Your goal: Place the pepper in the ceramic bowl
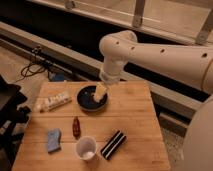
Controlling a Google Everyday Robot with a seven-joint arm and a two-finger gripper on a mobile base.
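The pepper (76, 126) is small, dark reddish-brown, and lies on the wooden table (135, 120) in front of the bowl. The ceramic bowl (90, 100) is round, dark and glossy, and sits at the back middle of the table. My gripper (100, 91) hangs from the white arm over the bowl's right part, well behind and to the right of the pepper. It is pale and points down towards the bowl.
A white cup (86, 148) stands at the front, with a black-and-white striped bar (113, 144) to its right. A blue sponge (53, 140) lies front left. A pale packet (52, 101) lies at the back left. A dark chair (10, 107) stands left of the table.
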